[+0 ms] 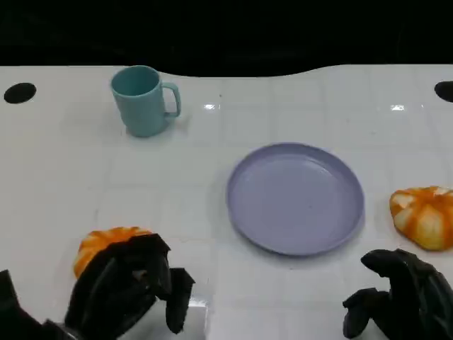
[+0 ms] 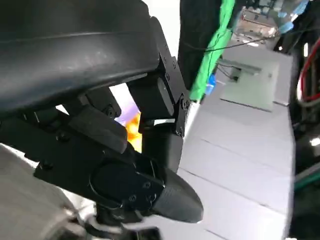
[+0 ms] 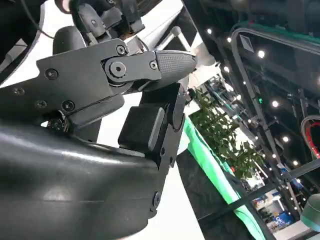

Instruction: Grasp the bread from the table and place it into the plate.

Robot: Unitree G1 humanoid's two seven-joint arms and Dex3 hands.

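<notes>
My left hand (image 1: 127, 287) curls its fingers (image 1: 152, 265) over the near bread roll (image 1: 106, 244); contact or firm grip can't be confirmed.

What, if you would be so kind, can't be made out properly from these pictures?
- Left bread, head view: its near side is hidden behind the left robot hand, so contact or grip cannot be judged.
- Same bread, left wrist view: just an orange sliver between the black fingers.
- Right bread, head view: cut off by the picture's edge.
- Right robot hand, head view: cut by the corner; its fingers look curled.
</notes>
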